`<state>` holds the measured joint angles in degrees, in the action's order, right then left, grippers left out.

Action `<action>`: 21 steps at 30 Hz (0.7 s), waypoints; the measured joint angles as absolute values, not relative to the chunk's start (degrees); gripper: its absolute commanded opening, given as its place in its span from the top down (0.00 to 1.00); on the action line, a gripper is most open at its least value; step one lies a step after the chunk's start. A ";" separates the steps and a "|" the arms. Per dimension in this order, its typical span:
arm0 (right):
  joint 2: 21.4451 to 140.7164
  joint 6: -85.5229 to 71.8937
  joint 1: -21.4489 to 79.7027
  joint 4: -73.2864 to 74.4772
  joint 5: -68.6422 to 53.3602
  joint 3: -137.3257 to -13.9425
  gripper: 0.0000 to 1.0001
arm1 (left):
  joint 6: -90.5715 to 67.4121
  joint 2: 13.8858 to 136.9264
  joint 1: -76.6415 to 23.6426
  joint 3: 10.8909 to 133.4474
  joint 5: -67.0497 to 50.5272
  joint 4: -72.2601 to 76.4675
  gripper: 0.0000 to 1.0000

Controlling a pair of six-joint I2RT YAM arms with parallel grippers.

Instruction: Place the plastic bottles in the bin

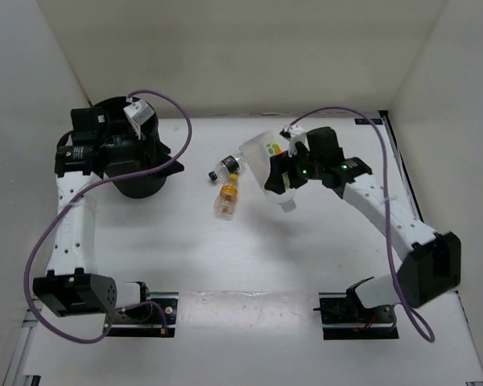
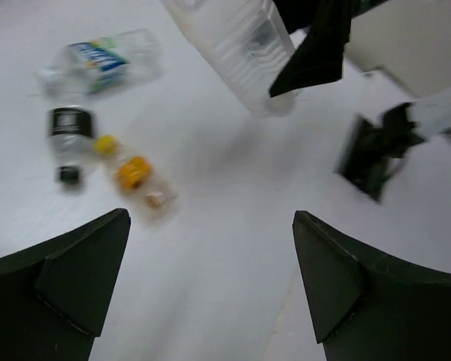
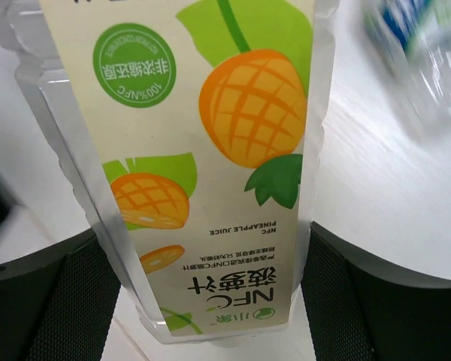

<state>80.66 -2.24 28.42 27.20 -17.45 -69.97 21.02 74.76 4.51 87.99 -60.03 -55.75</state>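
My right gripper [image 1: 288,173] is shut on a clear plastic bottle [image 1: 267,163] with a white-green-orange pineapple label [image 3: 210,150]. It holds the bottle tilted above the table, cap end down. In the right wrist view its pads [image 3: 361,301] press both sides of the bottle. My left gripper [image 1: 169,161] is open and empty, over the table just right of the black bin [image 1: 137,186]. Its fingers [image 2: 75,278] stand wide apart. A black-cap bottle [image 1: 224,167] and an orange-cap bottle [image 1: 228,198] lie on the table between the arms. A blue-white label bottle [image 2: 105,56] lies beyond them.
White walls close the table on the left, back and right. The arm bases [image 1: 358,310] sit at the near edge. Purple cables [image 1: 169,108] loop from both wrists. The blurred blue-label bottle [image 3: 421,53] lies to the right of the held bottle.
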 measured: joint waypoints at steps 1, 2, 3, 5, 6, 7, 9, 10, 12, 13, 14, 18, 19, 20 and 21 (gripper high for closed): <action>78.30 -4.60 28.16 23.64 -20.23 -68.97 1.00 | 20.14 76.58 3.84 87.79 -64.14 -55.92 0.00; 76.31 -6.79 28.05 19.88 -22.96 -67.85 1.00 | 19.18 78.78 3.36 87.85 -67.85 -55.86 0.00; 74.85 -8.97 27.94 16.01 -25.87 -66.81 1.00 | 18.20 80.95 2.94 87.94 -70.85 -55.57 0.00; 74.39 -13.28 27.81 10.24 -31.48 -66.30 1.00 | 16.27 85.86 1.67 88.29 -75.07 -54.92 0.00; 75.18 -15.27 27.81 6.98 -34.06 -66.30 1.00 | 15.33 88.75 0.97 89.12 -76.55 -54.78 0.00; 76.18 -17.17 27.88 4.03 -36.23 -66.32 1.00 | 14.74 90.89 0.08 90.02 -77.47 -54.74 0.00; 79.13 -20.62 28.25 -0.78 -40.38 -66.72 1.00 | 13.72 95.15 -2.57 93.60 -78.91 -54.81 0.00; 80.47 -21.67 28.56 -2.02 -41.60 -67.16 1.00 | 13.41 96.51 -3.90 95.59 -79.29 -54.83 0.00; 83.33 -23.70 29.23 -3.55 -43.75 -68.77 1.00 | 12.91 98.56 -6.33 100.03 -80.27 -54.48 0.00; 84.38 -24.27 29.69 -4.25 -44.53 -69.56 1.00 | 12.78 99.13 -7.40 102.21 -80.79 -54.11 0.00; 85.06 -24.93 30.11 -4.73 -45.19 -70.26 1.00 | 12.67 99.39 -8.25 103.96 -81.21 -53.78 0.00; 85.67 -26.68 31.09 -6.42 -47.00 -72.66 1.00 | 12.40 99.66 -8.84 108.71 -82.81 -52.84 0.00; 85.67 -26.96 31.20 -7.05 -47.42 -73.21 1.00 | 12.40 99.70 -8.71 109.06 -83.11 -52.45 0.00; 85.67 -27.11 31.22 -7.64 -47.79 -73.60 1.00 | 12.40 99.92 -8.60 109.23 -83.29 -52.27 0.00; 85.67 -27.35 31.24 -8.01 -48.12 -73.87 1.00 | 12.40 100.29 -8.60 109.36 -83.42 -52.21 0.00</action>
